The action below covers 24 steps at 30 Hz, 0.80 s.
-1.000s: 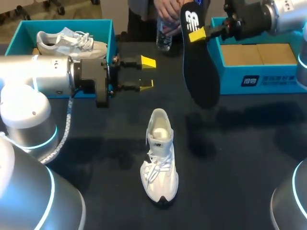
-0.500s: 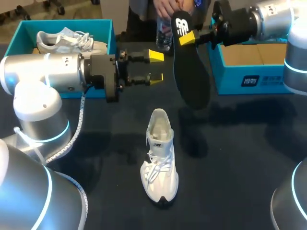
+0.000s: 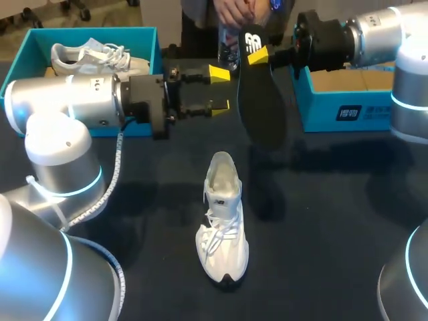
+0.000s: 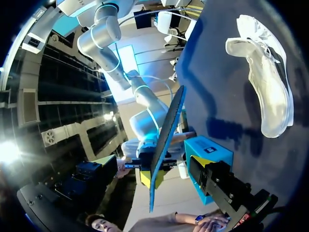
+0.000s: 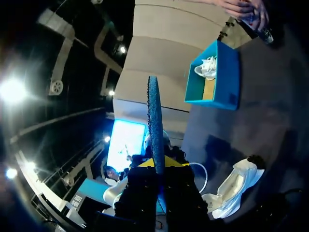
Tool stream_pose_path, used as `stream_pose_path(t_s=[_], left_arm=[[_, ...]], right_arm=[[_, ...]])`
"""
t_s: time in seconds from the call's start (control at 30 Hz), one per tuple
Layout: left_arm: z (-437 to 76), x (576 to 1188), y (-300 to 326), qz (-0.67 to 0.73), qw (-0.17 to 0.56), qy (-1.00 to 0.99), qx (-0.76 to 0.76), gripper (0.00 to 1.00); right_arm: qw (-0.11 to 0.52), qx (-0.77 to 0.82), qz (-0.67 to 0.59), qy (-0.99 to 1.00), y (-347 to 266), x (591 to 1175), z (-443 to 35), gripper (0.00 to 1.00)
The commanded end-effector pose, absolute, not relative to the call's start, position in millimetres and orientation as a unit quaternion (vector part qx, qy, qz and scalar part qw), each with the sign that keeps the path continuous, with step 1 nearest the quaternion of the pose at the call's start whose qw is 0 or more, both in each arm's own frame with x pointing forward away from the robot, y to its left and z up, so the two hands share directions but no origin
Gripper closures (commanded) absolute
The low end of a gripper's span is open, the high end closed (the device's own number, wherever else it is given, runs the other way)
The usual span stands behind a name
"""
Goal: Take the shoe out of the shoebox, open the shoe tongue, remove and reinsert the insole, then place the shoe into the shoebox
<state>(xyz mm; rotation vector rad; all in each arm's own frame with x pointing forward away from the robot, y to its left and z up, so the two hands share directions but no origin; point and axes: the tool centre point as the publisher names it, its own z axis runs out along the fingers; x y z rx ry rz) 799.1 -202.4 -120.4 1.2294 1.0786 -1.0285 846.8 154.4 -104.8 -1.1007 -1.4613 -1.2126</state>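
Note:
A white shoe (image 3: 223,221) lies on the dark table, its opening toward the far side. My right gripper (image 3: 259,53) is shut on the heel end of a black insole (image 3: 257,107), which hangs above the table beyond the shoe. In the right wrist view the insole (image 5: 155,121) stands edge-on between the fingers of that gripper (image 5: 158,166), with the shoe (image 5: 236,188) below. My left gripper (image 3: 219,89) is open, just left of the insole and level with it, not touching. The left wrist view shows the insole (image 4: 166,140) edge-on ahead and the shoe (image 4: 268,92).
A teal shoebox (image 3: 150,53) at the back left holds a second white shoe (image 3: 93,59). Another teal shoebox (image 3: 348,110) stands at the back right, with nothing but its brown bottom showing. A person's hand (image 3: 231,10) holds a water bottle (image 3: 229,50) at the table's far edge.
My right arm has carried the insole to the left. My left arm has moved right, bringing its open gripper close beside the insole. The shoe has stayed put.

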Motion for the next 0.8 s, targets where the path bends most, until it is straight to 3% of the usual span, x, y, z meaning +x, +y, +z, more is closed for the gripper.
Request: stream_pose_path(t_s=[0.03,0.8], left_arm=[[-122.5,805.1,-210.6,-0.44,0.568,0.456,0.525,0.0],[-133.7,823.2,-240.6,-0.476,0.549,0.43,0.536,0.0]], right_arm=[[0.452,-0.461,-0.498,-0.579,157.1,845.1,-108.5,1.0],[0.457,-0.479,-0.476,-0.579,163.3,856.2,-105.7,1.0]])
